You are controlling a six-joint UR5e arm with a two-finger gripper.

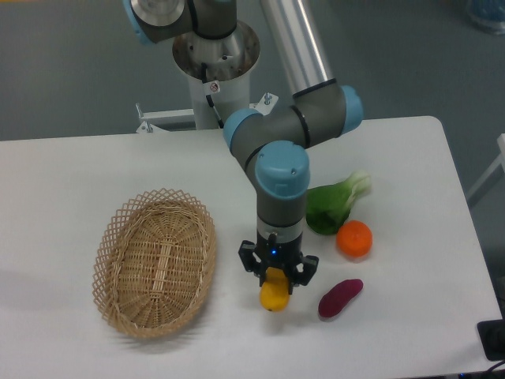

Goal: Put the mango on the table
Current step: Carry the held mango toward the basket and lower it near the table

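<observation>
The mango (274,296) is a small yellow oval fruit, right of the basket near the front of the white table (71,181). My gripper (277,281) points straight down over it with its black fingers on either side of the mango's upper part, shut on it. The mango's lower end sits at or just above the tabletop; I cannot tell whether it touches. Its top is hidden by the gripper.
An oval wicker basket (155,261) stands to the left of the gripper. A dark purple-red sweet potato (340,298) lies just right of the mango. An orange (354,238) and a green leafy vegetable (335,203) lie behind it to the right.
</observation>
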